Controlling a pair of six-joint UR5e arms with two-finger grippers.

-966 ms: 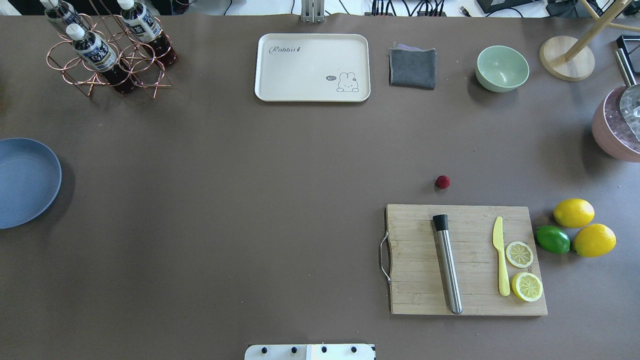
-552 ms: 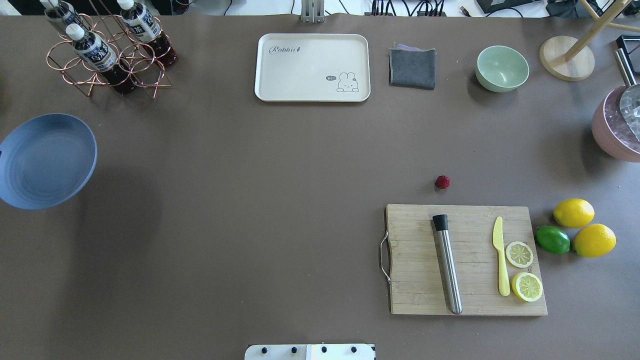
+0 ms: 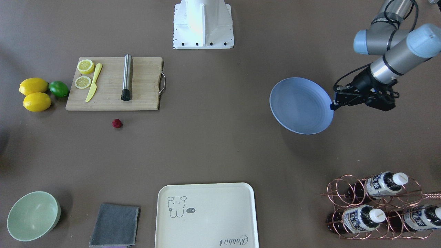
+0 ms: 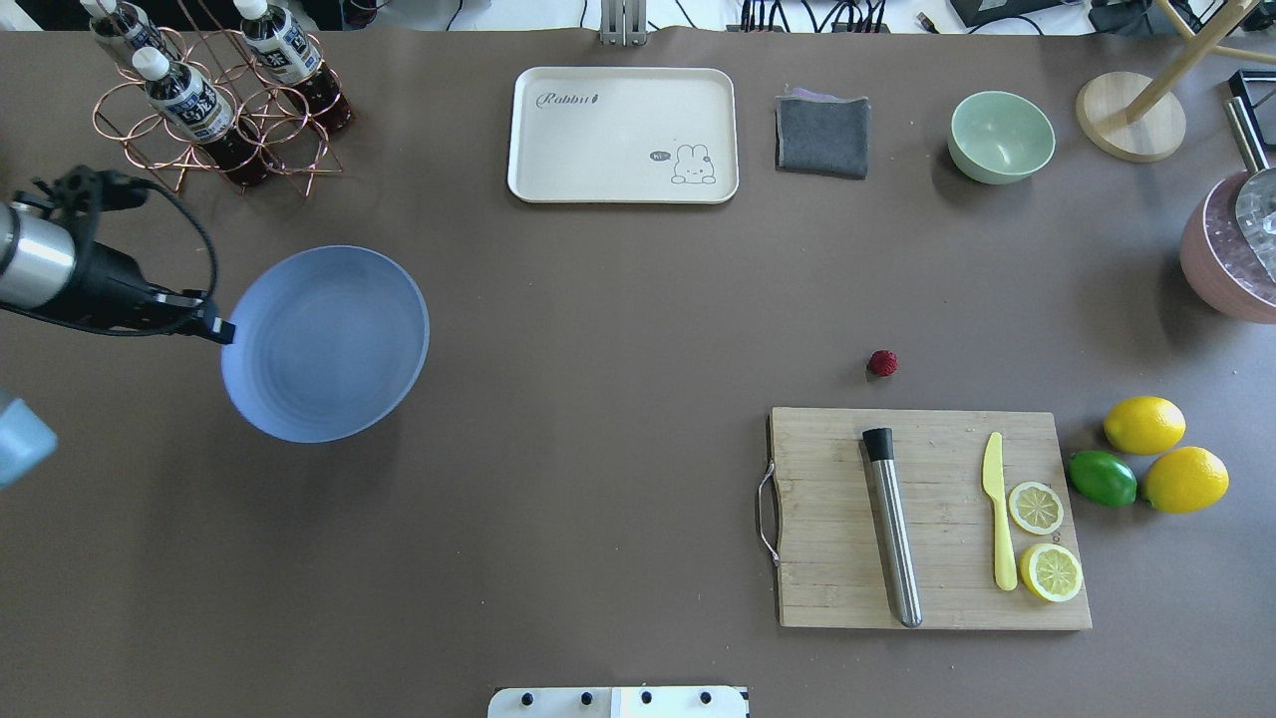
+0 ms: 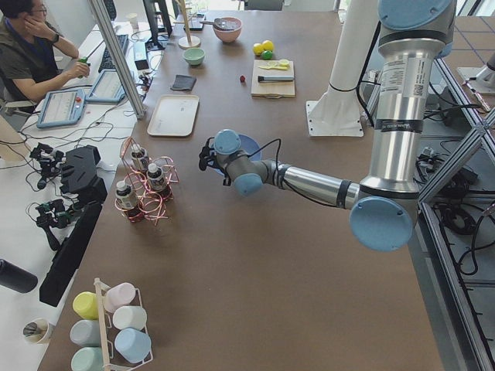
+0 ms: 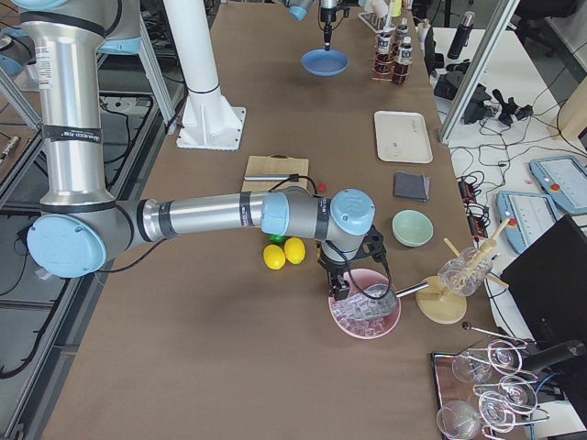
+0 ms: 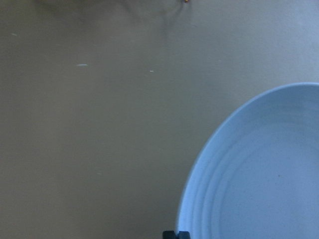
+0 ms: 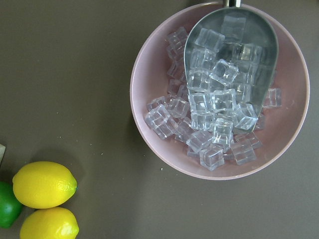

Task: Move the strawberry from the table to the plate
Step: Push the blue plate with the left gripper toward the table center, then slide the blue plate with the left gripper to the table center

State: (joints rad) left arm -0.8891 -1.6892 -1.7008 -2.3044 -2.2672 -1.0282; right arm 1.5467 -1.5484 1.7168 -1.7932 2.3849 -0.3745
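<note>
The strawberry (image 4: pixel 881 362) (image 3: pixel 117 123), small and dark red, lies on the brown table (image 4: pixel 598 399) just beyond the cutting board's far edge. My left gripper (image 4: pixel 221 329) (image 3: pixel 332 106) is shut on the rim of the pale blue plate (image 4: pixel 329 344) (image 3: pixel 299 105) and holds it above the table's left half, far from the berry. In the left wrist view the plate (image 7: pixel 259 174) fills the lower right. My right gripper (image 6: pixel 341 291) shows only in the exterior right view, over a pink bowl of ice. I cannot tell whether it is open or shut.
A wooden cutting board (image 4: pixel 932 519) carries a steel muddler, a yellow knife and two lemon slices. Two lemons (image 4: pixel 1143 424) and a lime lie to its right. A cream tray (image 4: pixel 623 135), grey cloth, green bowl (image 4: pixel 1001 137) and bottle rack (image 4: pixel 214 100) line the far edge. The ice bowl (image 8: pixel 219 89) is far right.
The plate has left the table's left edge and travelled right, held above the table. My left arm has come into the overhead view with it. The strawberry has not moved.
</note>
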